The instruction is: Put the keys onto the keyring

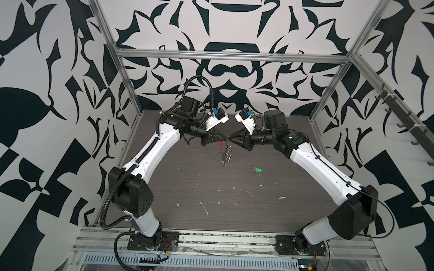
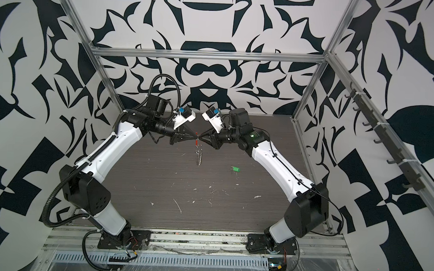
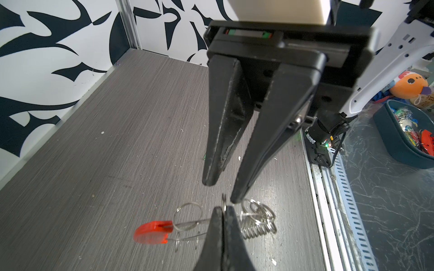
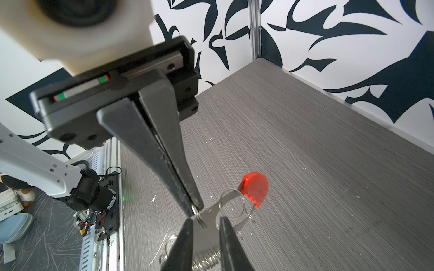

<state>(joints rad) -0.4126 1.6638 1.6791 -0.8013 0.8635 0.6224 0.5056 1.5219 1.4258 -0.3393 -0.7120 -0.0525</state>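
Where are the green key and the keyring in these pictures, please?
green key (image 1: pixel 258 170): in a top view, on its plastic tag.
keyring (image 3: pixel 258 224): left wrist view, on the bunched silver rings.

A dark grey wood-grain tabletop (image 1: pixel 208 191), flecked with small white scraps (image 1: pixel 204 207), sits inside white walls printed with black leaf-like shapes (image 1: pixel 38 57), which are mounted on a silver aluminium frame (image 1: pixel 229 56). A dark rail of hooks (image 1: pixel 410 124) runs along the right-hand wall. In the left wrist view, a dark teal plastic bin (image 3: pixel 394 145) of colourful small items stands beyond the table's edge, near a round orange plush toy (image 3: pixel 407 84).
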